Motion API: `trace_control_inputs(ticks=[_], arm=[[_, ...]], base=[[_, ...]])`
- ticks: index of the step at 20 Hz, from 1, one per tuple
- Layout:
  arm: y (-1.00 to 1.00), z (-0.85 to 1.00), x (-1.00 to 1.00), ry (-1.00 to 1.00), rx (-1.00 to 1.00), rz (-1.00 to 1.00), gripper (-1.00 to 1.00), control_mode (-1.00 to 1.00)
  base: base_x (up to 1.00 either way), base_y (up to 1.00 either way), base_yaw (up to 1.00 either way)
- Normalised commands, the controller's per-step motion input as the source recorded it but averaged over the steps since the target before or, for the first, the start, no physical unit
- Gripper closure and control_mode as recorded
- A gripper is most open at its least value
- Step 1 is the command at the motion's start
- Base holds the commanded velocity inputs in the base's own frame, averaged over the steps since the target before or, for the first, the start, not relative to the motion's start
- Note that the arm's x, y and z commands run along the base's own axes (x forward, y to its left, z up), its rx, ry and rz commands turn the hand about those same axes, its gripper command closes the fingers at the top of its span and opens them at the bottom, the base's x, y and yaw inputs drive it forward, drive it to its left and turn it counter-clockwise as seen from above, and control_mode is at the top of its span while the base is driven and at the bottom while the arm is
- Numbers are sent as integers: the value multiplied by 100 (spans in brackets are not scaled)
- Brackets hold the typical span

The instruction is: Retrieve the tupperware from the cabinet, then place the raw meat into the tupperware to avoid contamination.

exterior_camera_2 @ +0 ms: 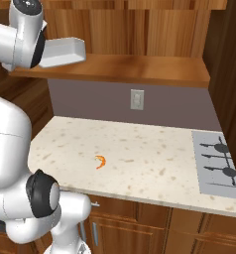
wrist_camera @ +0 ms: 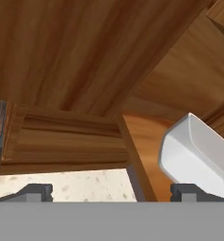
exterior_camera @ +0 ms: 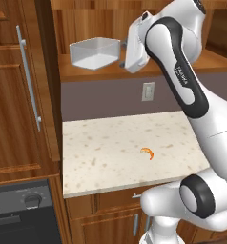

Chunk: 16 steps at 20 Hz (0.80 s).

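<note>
The tupperware (exterior_camera: pixel 94 53), a shallow white tray, rests on the open cabinet's lighter wood shelf (exterior_camera: pixel 211 61). It also appears at the upper left of the right base view (exterior_camera_2: pixel 65 52). My gripper (exterior_camera: pixel 121 55) hangs at shelf height just right of the tray. In the hand view the gripper (wrist_camera: pixel 111 193) is open, its fingertips far apart with nothing between them. There the tupperware (wrist_camera: pixel 198 157) lies just past the right fingertip (wrist_camera: pixel 187 192). The raw meat (exterior_camera: pixel 147 153), a small orange crescent, lies on the speckled counter (exterior_camera: pixel 101 162) below; it is also visible from the right (exterior_camera_2: pixel 100 161).
The cabinet door (exterior_camera: pixel 15 95) with its long silver handle (exterior_camera: pixel 29 78) stands at the left. A wall outlet (exterior_camera: pixel 148 91) sits under the shelf. A black oven (exterior_camera: pixel 20 214) is at lower left. A cooktop (exterior_camera_2: pixel 219 166) occupies the counter's right end. Drawer fronts (exterior_camera_2: pixel 140 218) run below.
</note>
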Motion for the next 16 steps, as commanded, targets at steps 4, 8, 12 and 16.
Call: trace_control_inputs(ticks=[4,8,12,16], arm=[[5,0,23,0,0,0,-100,-100],[6,-3,21,0,0,0,-100,-100],[7,-8,16,1,0,0,-100,-100],[11,-8,17,2,0,0,-100,-100]], base=[[0,0,0],[0,0,0],[0,0,0],[0,0,0]])
